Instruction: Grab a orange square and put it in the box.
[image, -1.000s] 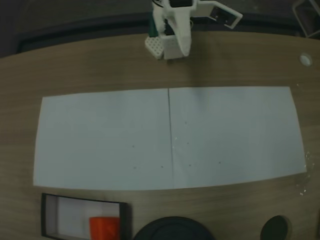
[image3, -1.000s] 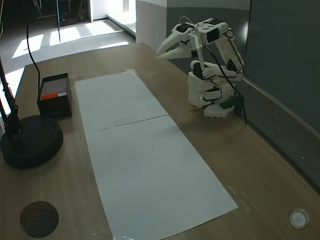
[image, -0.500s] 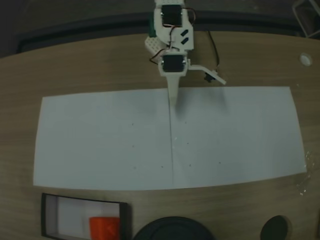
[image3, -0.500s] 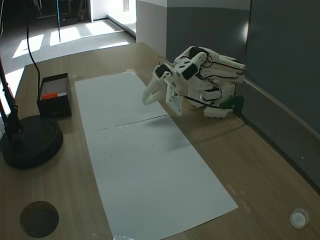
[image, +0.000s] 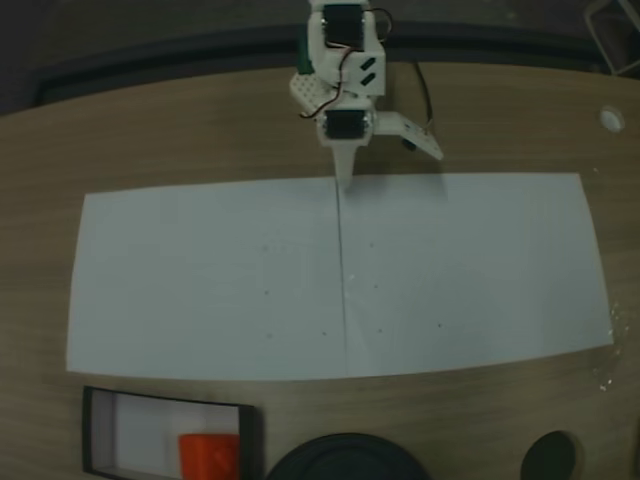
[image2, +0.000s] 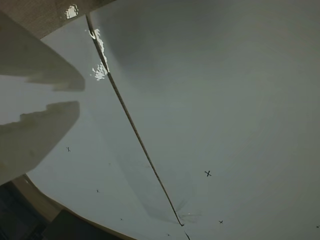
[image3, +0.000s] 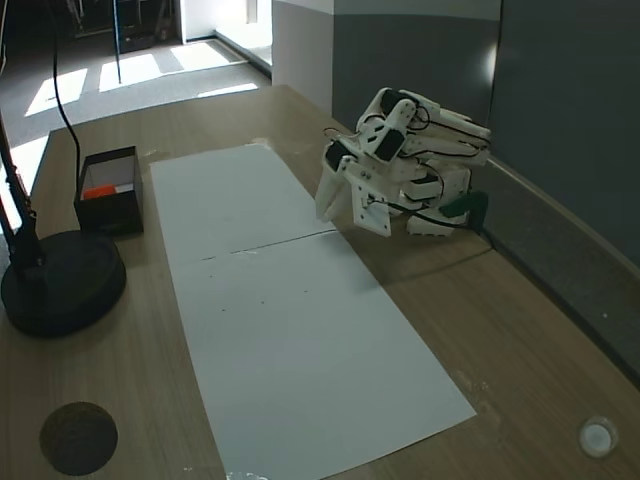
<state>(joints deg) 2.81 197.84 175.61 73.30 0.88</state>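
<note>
The orange square lies inside the box, at its right end in a fixed view from above. In the fixed view from the side, the same orange square shows in the box at the far left of the table. My gripper is shut and holds nothing. It points down at the far edge of the white paper, where the two sheets meet, far from the box. From the side the gripper hangs just above the paper. In the wrist view the gripper enters from the left, its fingers nearly touching.
Two white paper sheets cover the table's middle, with a seam between them. A round black disc stands beside the box. A small dark circle and a white cap lie near the table's edges.
The arm folded down from a raised pose, reached onto the paper, then drew back a little toward its base. The orange square stayed in the box.
</note>
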